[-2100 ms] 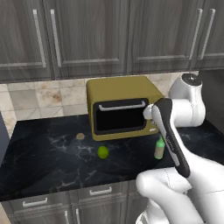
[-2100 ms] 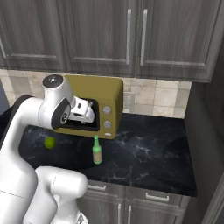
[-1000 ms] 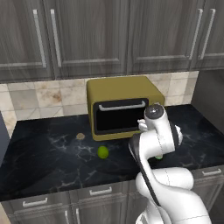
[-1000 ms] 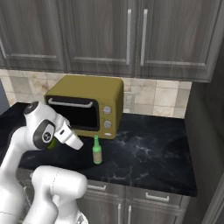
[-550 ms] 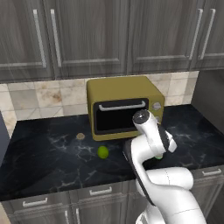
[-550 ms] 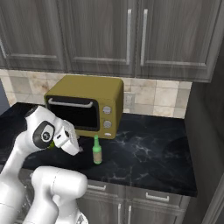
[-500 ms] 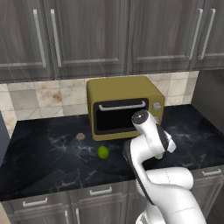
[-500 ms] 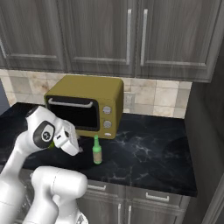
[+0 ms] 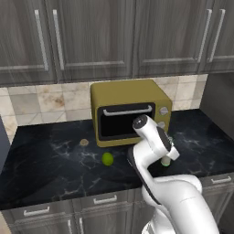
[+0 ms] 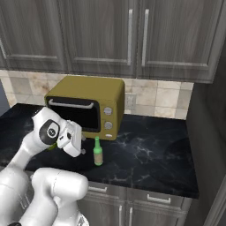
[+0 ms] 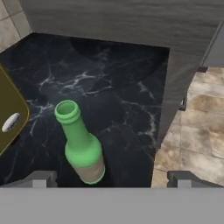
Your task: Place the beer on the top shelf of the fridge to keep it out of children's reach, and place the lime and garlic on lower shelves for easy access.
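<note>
Beer [image 10: 97, 152] stands upright on the counter [image 10: 150, 154] just in front of the microwave's control panel; your tool [image 11: 111, 177] hovers open beside it. Next, lower and centre on its body.

Obstacles: boxy mustard-yellow microwave [image 10: 86, 106] at the back of the black marbled counter [image 10: 150, 159]; slim green glass bottle [image 10: 97, 152] upright just before its control panel; dark wood-grain wall cupboards [image 10: 132, 35] overhead.
Free room: open counter right of the bottle; bare stretch around the small round yellow-green lime [image 9: 107, 158].
</note>
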Tool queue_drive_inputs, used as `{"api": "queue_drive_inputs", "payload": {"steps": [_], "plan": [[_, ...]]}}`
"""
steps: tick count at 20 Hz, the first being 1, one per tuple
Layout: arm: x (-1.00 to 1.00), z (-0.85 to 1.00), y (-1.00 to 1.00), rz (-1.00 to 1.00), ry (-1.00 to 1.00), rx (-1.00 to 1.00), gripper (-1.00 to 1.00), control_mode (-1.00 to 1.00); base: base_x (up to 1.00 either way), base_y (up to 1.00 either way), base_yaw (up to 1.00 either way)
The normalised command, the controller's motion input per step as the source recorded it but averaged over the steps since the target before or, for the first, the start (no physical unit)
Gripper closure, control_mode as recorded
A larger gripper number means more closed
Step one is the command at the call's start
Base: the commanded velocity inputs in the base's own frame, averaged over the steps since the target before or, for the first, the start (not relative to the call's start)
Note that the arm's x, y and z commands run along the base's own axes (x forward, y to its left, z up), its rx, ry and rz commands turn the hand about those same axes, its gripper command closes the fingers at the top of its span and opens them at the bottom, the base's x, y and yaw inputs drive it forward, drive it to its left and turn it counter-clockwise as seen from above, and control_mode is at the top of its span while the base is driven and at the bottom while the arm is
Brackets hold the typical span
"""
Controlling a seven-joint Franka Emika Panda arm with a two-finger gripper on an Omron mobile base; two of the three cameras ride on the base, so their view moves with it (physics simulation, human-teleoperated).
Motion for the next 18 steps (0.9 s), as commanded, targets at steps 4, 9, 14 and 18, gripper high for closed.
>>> {"api": "queue_drive_inputs", "payload": {"steps": [4, 9, 14, 18], "plan": [[0.14, 0.00, -0.11, -0.05, 0.00, -0.05, -1.00, -1.00, 0.00, 0.00, 0.00], [0.14, -0.03, -0.12, -0.04, 0.00, -0.07, -1.00, -1.00, 0.00, 0.00, 0.00], [0.19, -0.13, -0.16, -0.03, 0.02, -0.07, -1.00, -1.00, 0.00, 0.00, 0.00], [0.24, -0.22, -0.18, -0.01, 0.06, -0.05, -1.00, -1.00, 0.00, 0.00, 0.00]]}}
